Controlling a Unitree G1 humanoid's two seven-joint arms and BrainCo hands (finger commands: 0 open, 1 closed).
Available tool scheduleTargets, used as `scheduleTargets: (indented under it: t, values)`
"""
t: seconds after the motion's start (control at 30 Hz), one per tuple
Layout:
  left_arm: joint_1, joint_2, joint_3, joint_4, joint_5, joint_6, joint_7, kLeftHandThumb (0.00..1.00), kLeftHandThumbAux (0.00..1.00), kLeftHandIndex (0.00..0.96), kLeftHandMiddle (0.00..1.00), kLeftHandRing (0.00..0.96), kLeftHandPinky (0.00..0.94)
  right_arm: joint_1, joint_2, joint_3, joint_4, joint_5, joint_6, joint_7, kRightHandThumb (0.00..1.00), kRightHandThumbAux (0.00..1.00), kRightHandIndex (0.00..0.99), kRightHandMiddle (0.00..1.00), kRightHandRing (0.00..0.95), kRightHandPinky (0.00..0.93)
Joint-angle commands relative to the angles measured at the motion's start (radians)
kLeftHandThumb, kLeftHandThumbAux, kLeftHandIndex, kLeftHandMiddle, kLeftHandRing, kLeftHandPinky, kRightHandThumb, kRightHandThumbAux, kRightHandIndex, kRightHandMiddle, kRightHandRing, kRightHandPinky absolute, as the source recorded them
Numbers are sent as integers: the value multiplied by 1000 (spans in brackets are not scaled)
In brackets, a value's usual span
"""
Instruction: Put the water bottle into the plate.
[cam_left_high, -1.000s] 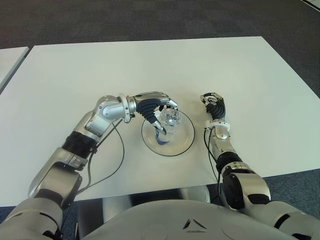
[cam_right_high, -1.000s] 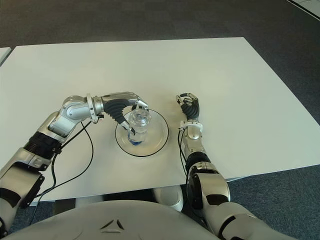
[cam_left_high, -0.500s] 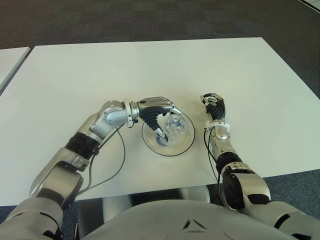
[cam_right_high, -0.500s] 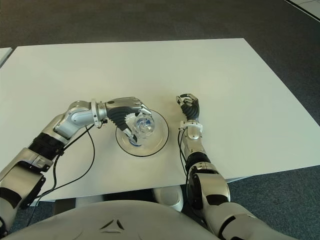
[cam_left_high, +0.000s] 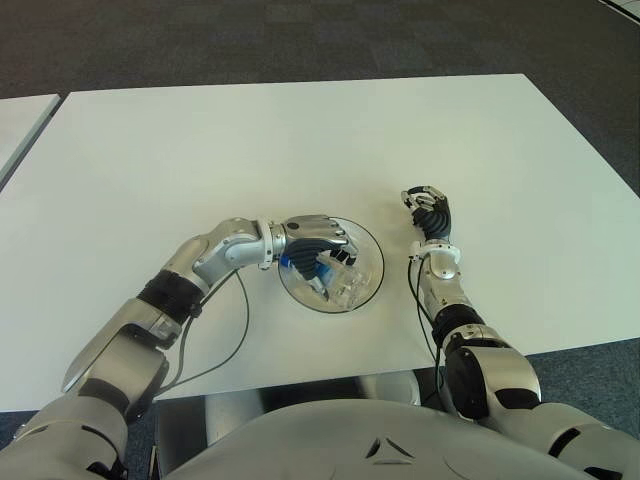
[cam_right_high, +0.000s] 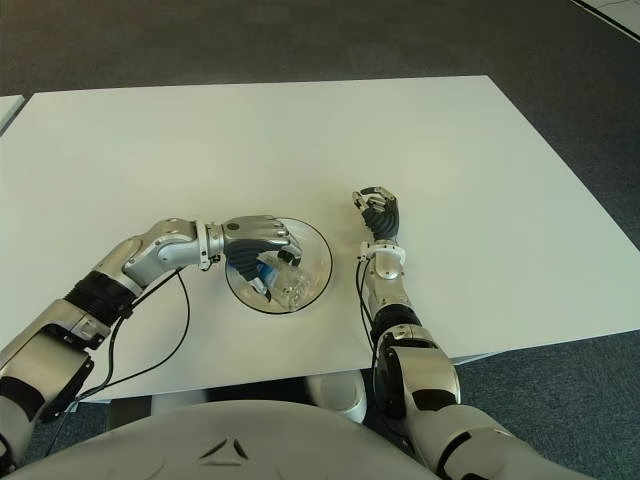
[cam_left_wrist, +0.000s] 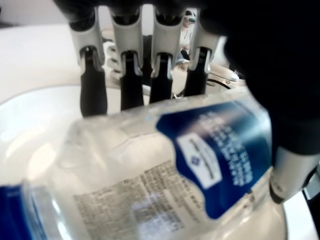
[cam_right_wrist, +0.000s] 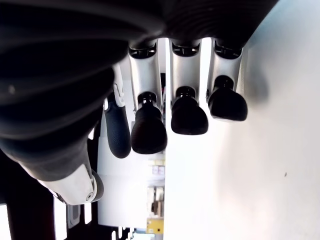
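A clear water bottle (cam_left_high: 342, 282) with a blue label (cam_left_wrist: 220, 150) lies tipped on its side inside the round glass plate (cam_left_high: 372, 252) near the table's front middle. My left hand (cam_left_high: 314, 241) reaches in from the left and is shut on the bottle, its fingers (cam_left_wrist: 127, 75) curled over the top of the bottle and its thumb on the other side. The bottle's cap end is partly hidden under that hand. My right hand (cam_left_high: 428, 208) shows just right of the plate, fingers curled, holding nothing.
The white table (cam_left_high: 300, 140) spreads wide behind and to both sides of the plate. Its front edge (cam_left_high: 300, 375) runs close below the plate. A black cable (cam_left_high: 238, 320) loops from my left forearm across the table. Dark carpet lies beyond.
The bottle has gone from standing upright in the plate to lying tipped over in it. My left hand has sunk lower and turned with it. The right hand has not moved.
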Motion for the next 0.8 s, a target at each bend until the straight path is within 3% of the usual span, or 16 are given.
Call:
scheduleTargets:
  t: [0.03,0.07,0.23,0.3,0.43,0.6,0.8]
  values:
    - [-6,-10,-41,34,192,8,218,888,661,396,542,715,734,22,9,1,12,-2,24,-6,699,730,437,821,815,809]
    - [-8,-11,-50,38,225,15,258,910,656,393,540,647,683,23,9,1,11,-2,24,-7,699,730,437,821,814,806]
    - [-24,0,-91,45,361,62,425,936,654,376,528,521,519,24,11,-1,7,0,29,-10,699,730,437,820,813,808]
    - [-35,4,-108,54,392,73,466,884,665,376,503,450,443,23,12,-1,7,1,30,-11,699,730,437,820,813,810]
    - [-60,10,-141,73,436,96,512,701,545,189,262,250,278,23,12,-1,6,1,32,-13,699,730,437,822,814,810]
    - [-69,4,-170,92,473,142,574,597,556,102,161,166,220,23,11,-1,6,1,31,-12,699,730,437,822,815,808]
    - [-71,-1,-193,107,486,182,617,512,614,63,118,131,194,24,11,1,6,-2,26,-12,699,730,437,822,814,810]
